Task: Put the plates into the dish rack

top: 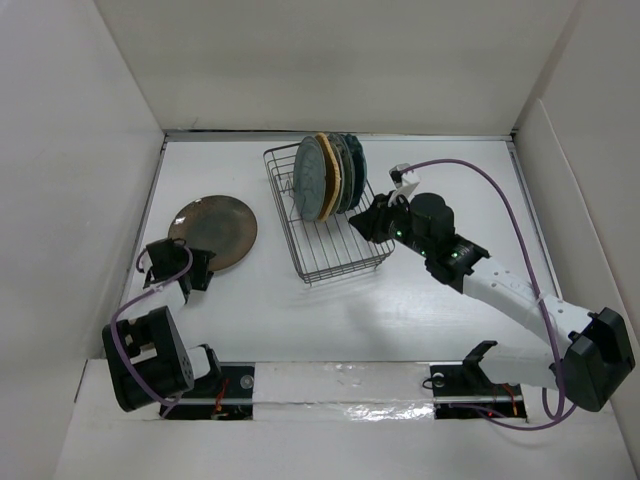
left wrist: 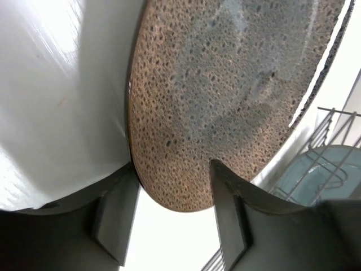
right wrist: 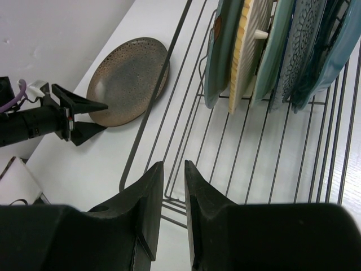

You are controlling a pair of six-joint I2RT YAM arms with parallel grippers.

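Left gripper [top: 183, 256]: jaws spread wide, astride the brown plate's near rim, nothing clamped.
Brown plate [top: 215, 228]: flat on the table [top: 300, 320] toward its left edge, a strip of table between it and the rack.
Left wrist view only: the speckled rim sits between the fingers [left wrist: 228, 214].
Right wrist view only: one left finger over the plate, the other down at table level.
Rack [top: 340, 250]: mid-table toward the back. The plates [top: 328, 176] stand on edge at its far end, and its near half is bare wire.
Right gripper [top: 372, 222]: at the rack's right rim, fingers nearly together. Whether they pinch a wire, I cannot tell.
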